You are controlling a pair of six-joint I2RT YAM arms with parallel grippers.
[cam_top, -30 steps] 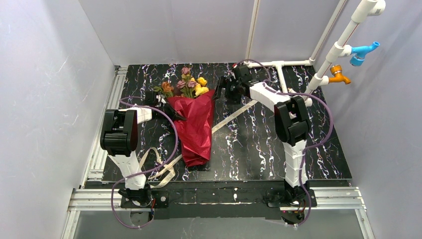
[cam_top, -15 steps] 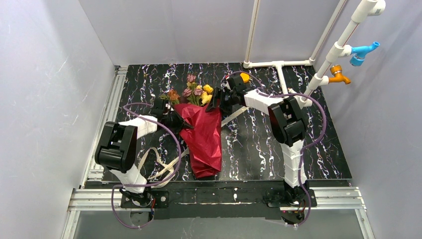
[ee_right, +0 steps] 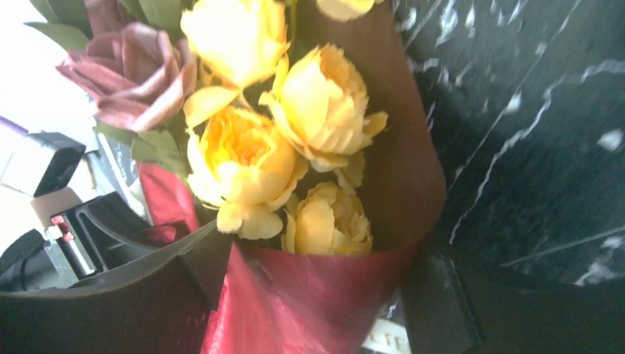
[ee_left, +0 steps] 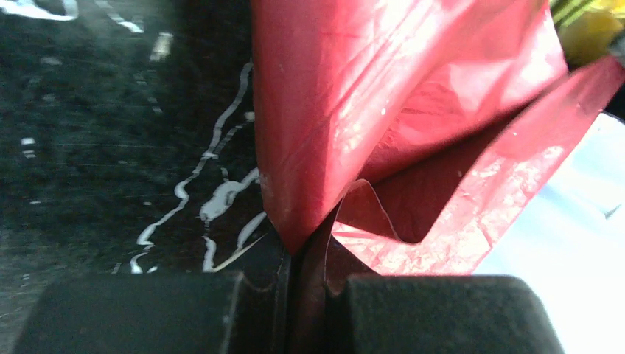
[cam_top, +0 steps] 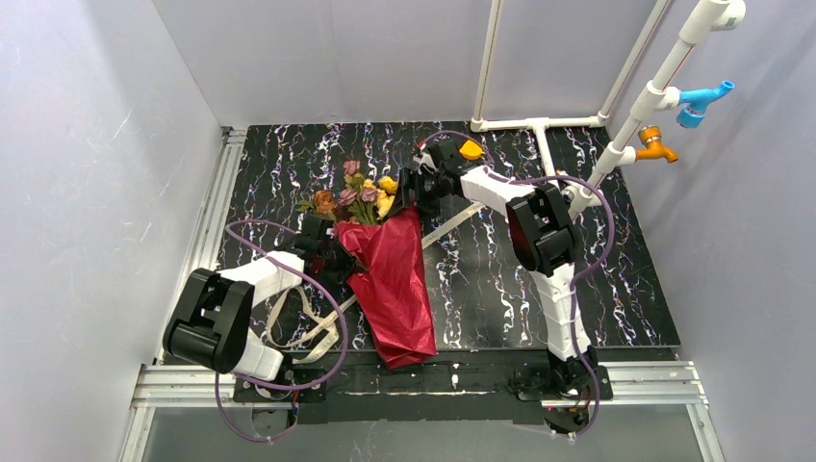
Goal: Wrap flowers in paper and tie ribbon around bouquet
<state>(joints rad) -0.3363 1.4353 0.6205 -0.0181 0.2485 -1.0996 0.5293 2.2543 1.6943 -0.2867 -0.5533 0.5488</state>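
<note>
Bouquet of yellow, orange and dusty-pink artificial flowers in a cone of dark red crinkly wrapping paper lies on the black marbled tabletop. Its blooms point toward the far wall and its broad, blunt tail toward the arm bases, slightly left of centre.

Left gripper: jaws closed to a slit, pinching a fold of the paper at the cone's left edge, just below the blooms.

Right gripper: jaws wide, one finger on either side of the cone's mouth, yellow blooms directly ahead. Paper fills the gap between the fingers. Whether they press on it or merely straddle it cannot be told.

Cream-beige flat fabric ribbon: one straight run shows on the tabletop at the cone's right side, with loose loops near the left arm's base. It appears to pass under the bouquet, but this is not confirmed. It is not tied.

Risks, as judged:
1. The one confirmed grip is the left pinch, at one fold. Releasing it before the ribbon is round the cone would likely let the springy paper unroll.
2. Right fingers closing at the mouth could crush blooms or tear the thin paper.
3. Drawing the two grippers apart may rip the sheet at the pinch.
4. Raising the head end could let stems slide out of the tail. The stems are hidden, so their seating is unverified.
</note>
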